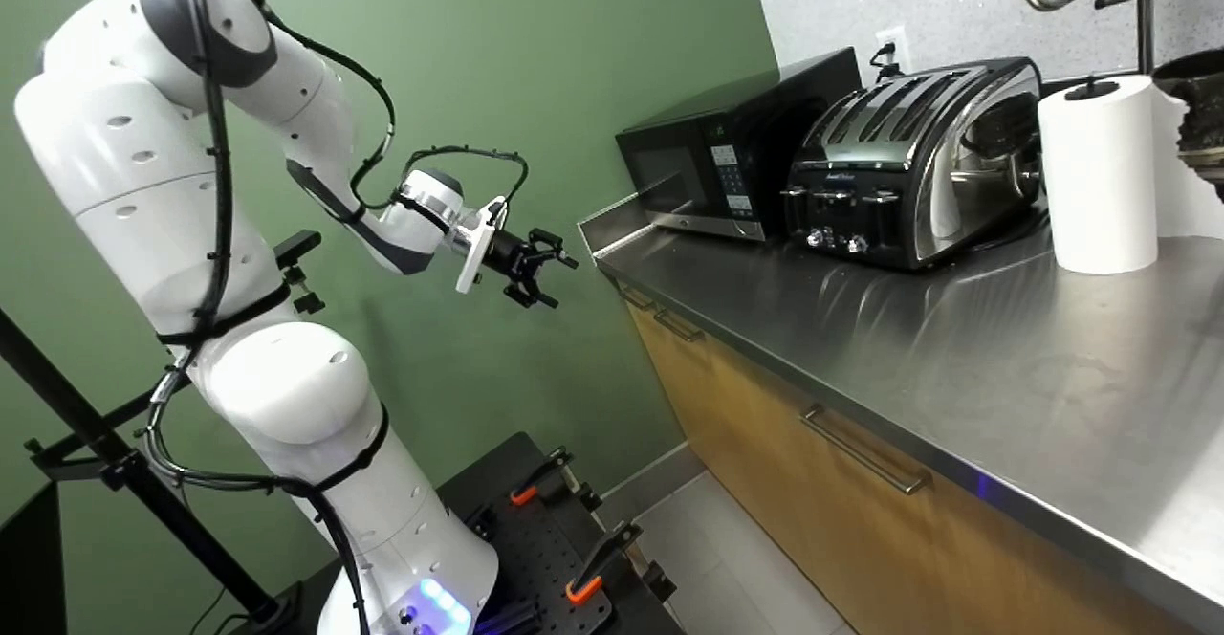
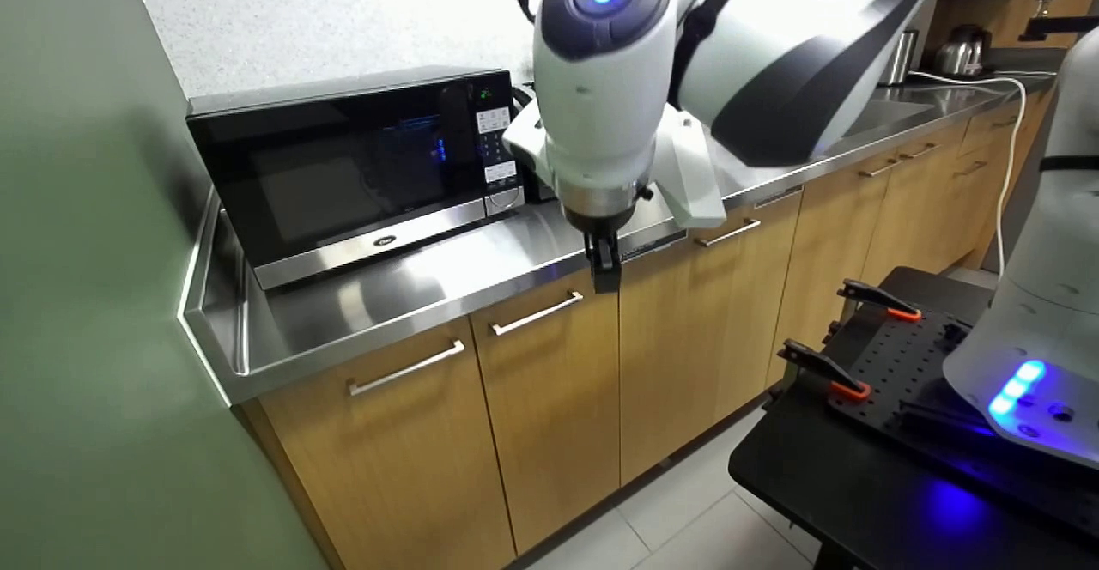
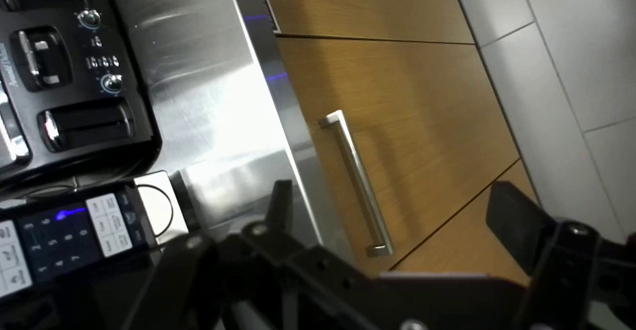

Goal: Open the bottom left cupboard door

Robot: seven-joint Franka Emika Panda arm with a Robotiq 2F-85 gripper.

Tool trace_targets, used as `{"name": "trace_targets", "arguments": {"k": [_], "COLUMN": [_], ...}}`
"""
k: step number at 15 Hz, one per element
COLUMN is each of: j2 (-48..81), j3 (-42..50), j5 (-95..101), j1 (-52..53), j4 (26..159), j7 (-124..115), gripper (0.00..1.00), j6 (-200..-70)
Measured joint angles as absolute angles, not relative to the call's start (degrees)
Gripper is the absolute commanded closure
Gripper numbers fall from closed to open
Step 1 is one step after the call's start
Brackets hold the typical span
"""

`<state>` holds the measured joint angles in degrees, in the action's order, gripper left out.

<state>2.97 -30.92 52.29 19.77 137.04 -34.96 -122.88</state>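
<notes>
One wide, empty end effector (image 1: pixel 564 283) hangs apart from the left door (image 2: pixel 399 458); we should straddle its handle (image 2: pixel 407 369) squarely, grip, then pull in an arc.

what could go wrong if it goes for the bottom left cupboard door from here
Wrong handle: the neighbouring handle lies near the middle of the wrist view, so the gripper might hook that rather than open the bottom left cupboard door.
Counter bump: that handle sits just under the counter edge, so the open fingers could knock it.
Tight corner: the green wall stands close beside the target door, perhaps limiting the pull.
</notes>
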Motion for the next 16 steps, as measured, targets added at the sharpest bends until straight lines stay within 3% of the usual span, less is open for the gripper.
{"name": "trace_targets", "arguments": {"k": [8,16], "j2": [26.72,29.22], "j3": [-25.5,-23.67], "j5": [70.83,73.3], "j1": [31.36,33.1], "j4": [126.37,123.9], "j7": [-49.0,-49.91], "gripper": [0.0,0.0], "j6": [-113.52,-110.75]}}
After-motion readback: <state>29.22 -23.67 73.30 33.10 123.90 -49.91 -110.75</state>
